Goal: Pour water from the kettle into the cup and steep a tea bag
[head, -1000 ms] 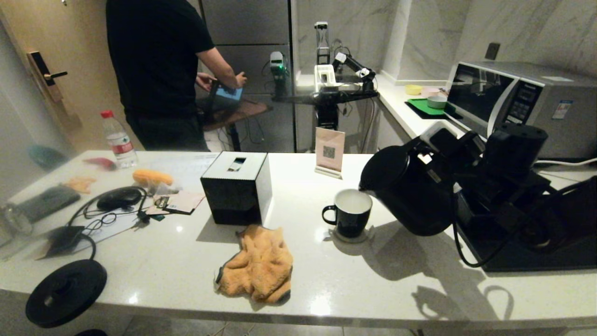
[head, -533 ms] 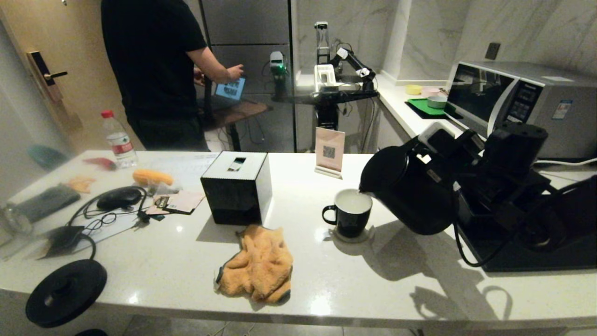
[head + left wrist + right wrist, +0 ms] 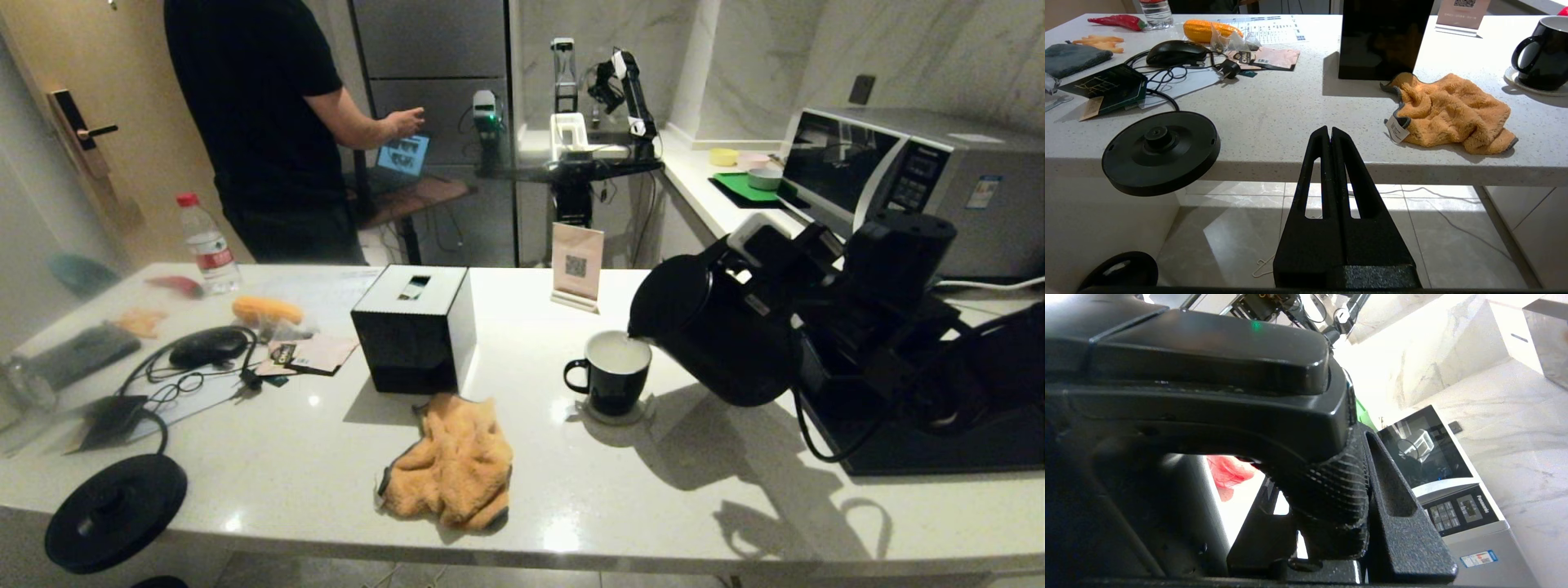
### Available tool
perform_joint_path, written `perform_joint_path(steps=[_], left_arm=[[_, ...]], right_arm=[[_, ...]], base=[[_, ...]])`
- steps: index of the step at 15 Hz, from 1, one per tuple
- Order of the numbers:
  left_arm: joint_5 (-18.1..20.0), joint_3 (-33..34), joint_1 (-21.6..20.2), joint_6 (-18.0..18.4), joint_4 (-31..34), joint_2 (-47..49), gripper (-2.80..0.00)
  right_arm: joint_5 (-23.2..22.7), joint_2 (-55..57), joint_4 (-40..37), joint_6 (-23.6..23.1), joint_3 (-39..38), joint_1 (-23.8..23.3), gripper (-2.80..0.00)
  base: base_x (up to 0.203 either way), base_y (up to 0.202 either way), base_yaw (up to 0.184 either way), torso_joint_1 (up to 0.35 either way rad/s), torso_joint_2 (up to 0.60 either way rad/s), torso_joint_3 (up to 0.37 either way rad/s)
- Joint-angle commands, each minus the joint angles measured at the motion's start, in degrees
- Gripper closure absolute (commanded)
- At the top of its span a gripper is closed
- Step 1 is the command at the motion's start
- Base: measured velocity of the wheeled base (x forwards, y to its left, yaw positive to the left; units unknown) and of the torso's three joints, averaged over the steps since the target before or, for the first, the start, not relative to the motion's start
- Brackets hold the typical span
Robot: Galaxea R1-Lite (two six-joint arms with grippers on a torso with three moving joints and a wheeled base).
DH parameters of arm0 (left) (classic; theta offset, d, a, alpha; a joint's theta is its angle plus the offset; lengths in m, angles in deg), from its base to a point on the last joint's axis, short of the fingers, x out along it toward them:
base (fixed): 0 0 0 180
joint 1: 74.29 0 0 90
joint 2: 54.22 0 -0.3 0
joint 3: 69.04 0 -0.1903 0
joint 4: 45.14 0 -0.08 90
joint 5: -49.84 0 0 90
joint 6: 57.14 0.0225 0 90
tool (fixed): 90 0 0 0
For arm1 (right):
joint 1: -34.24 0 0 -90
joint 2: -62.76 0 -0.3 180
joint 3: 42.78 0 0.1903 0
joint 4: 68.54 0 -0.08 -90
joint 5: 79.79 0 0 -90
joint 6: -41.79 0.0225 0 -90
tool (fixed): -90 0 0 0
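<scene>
White speckled counter (image 3: 669, 498) runs across a dim kitchen, a microwave (image 3: 914, 175) on the side bench behind my right arm. My right gripper (image 3: 1359, 498) is clenched on the handle (image 3: 1306, 428) of the kettle (image 3: 718, 331), which hangs tipped over the cup (image 3: 614, 371), spout right at the far rim. The cup stands on a small coaster (image 3: 612, 414) near the middle of the counter, its white inside showing pale; I cannot make out a stream or how high the water sits. My left gripper (image 3: 1329, 134) hangs above the counter edge, fingers pressed together on nothing, near the round kettle base (image 3: 1160, 152).

By my reckoning the pour is under way, not finished. Left to do: right the kettle, set it down, then fetch the tea bag (image 3: 1233, 39), which I think is the pale pouch among the clutter beside the mouse (image 3: 1175, 52), well apart from the cup, and dip it.

Writing: the microwave panel reads Panasonic in the right wrist view. A card (image 3: 576, 267) behind the cup carries a QR code. The sachet (image 3: 1267, 58) near the mouse has print too small to read
</scene>
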Motion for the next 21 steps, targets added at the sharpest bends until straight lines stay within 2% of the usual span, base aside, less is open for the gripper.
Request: perform_joint_path(steps=[1, 10, 21], left_arm=[[0.02, 0.0, -0.01, -0.02, 0.0, 0.05, 0.0], [0.02, 0.0, -0.01, -0.03, 0.0, 0.05, 0.0], [0.02, 0.0, -0.01, -0.02, 0.0, 0.05, 0.0]], right_arm=[[0.01, 0.5, 0.37, -0.44, 0.55, 0.05, 0.0], [-0.06, 1.88, 0.04, -0.95, 3.77, 0.05, 0.0], [-0.07, 1.89, 0.11, -1.76, 3.79, 0.05, 0.0]], base=[[0.0, 0.0, 0.0, 0.0, 0.0, 0.0], [0.0, 0.0, 0.0, 0.0, 0.0, 0.0], [0.0, 0.0, 0.0, 0.0, 0.0, 0.0]])
